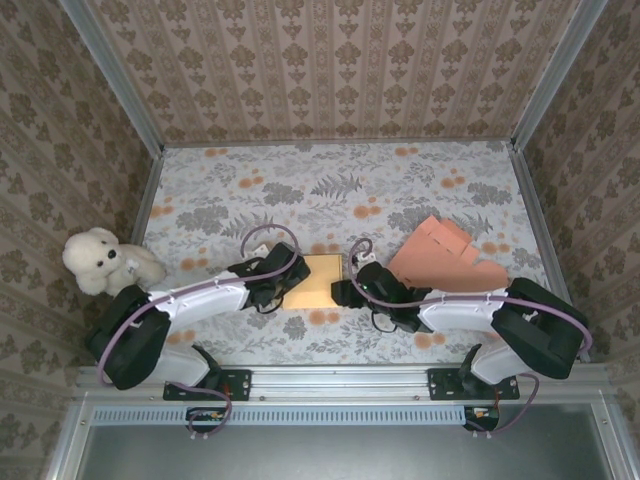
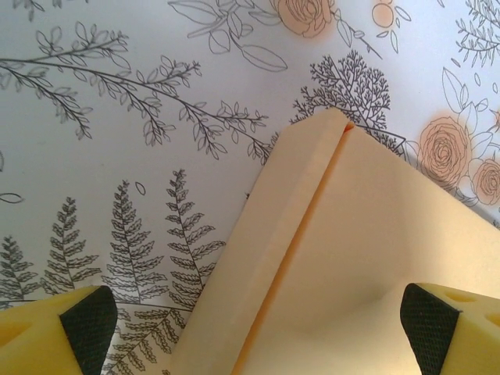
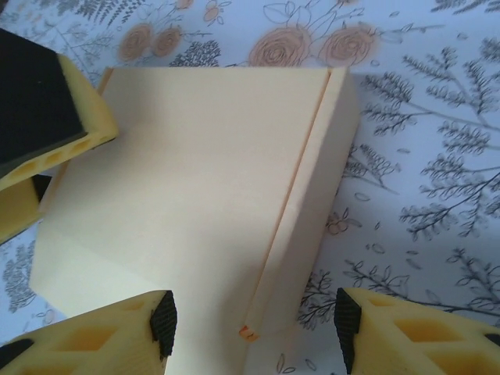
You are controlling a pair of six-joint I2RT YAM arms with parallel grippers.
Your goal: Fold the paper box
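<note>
Nearest, at the table's front edge, both arms reach inward twd the paper box (image 1: 318,281), which sits on the floral tablecloth (image 1: 330,190) about mid-width, between the two grippers. The box is closed up, its top panel flat and a narrow flap folded down along one side w/ a thin orange seam showing, so its inside is hidden. Over it the left gripper (image 2: 258,324) is spread wide, black pads (image 2: 87,316) far apart, the flap edge lying below and between them; whether a pad touches it I can't tell. Opposite, the right gripper (image 3: 254,328) is parted too: one pad (image 3: 162,322) lies over the box's near corner, the other stands clear over the cloth, nothing pinched. In the right wrist view the left arm's yellow finger (image 3: 47,117) sits at the box's far-left corner. Further back & right, a flat pink card sheet (image 1: 445,252) lies beside the right arm; a white teddy bear (image 1: 100,262) sits at the left edge. Beyond is more floral cloth, then patterned walls (image 1: 330,70).
</note>
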